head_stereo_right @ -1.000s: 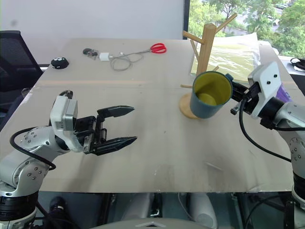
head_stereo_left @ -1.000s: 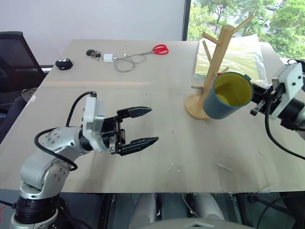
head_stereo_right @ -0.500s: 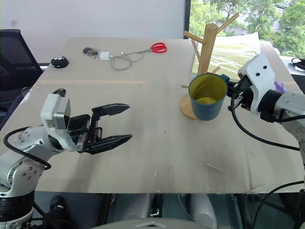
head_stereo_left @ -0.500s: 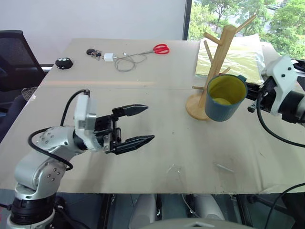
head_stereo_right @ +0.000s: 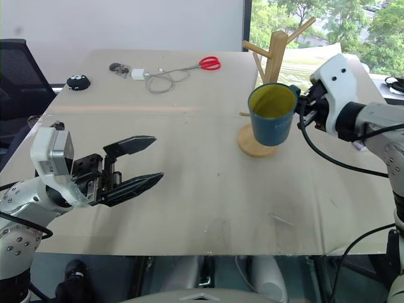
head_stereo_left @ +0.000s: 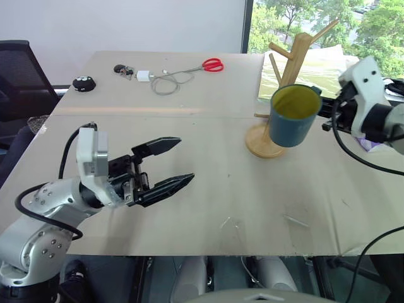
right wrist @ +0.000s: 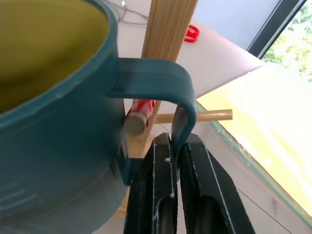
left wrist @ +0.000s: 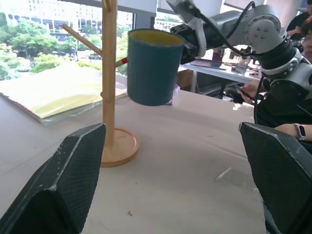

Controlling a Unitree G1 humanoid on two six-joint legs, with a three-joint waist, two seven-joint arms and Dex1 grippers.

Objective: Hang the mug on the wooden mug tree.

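Worktop [head_stereo_left: 208,164] sits beige by the window; your right gripper [right wrist: 171,161] is clamped on the mug [head_stereo_left: 293,116] handle beside the wooden mug tree [head_stereo_left: 295,63], left gripper [head_stereo_left: 169,165] spread wide, empty.

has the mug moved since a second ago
Yes. The mug, held in the right gripper, has tipped upright and moved toward the wooden mug tree.

Red scissors [head_stereo_left: 213,65]; white charger [head_stereo_left: 144,76]; cable [head_stereo_left: 167,83]

Bare table [head_stereo_left: 240,183] lies open between the left gripper [head_stereo_left: 169,164] and the wooden mug tree [head_stereo_left: 287,88]; the mug [head_stereo_left: 293,115], held aloft, crowds the tree's near pegs; scissors [head_stereo_left: 213,65] and cable [head_stereo_left: 167,82] lie well back.
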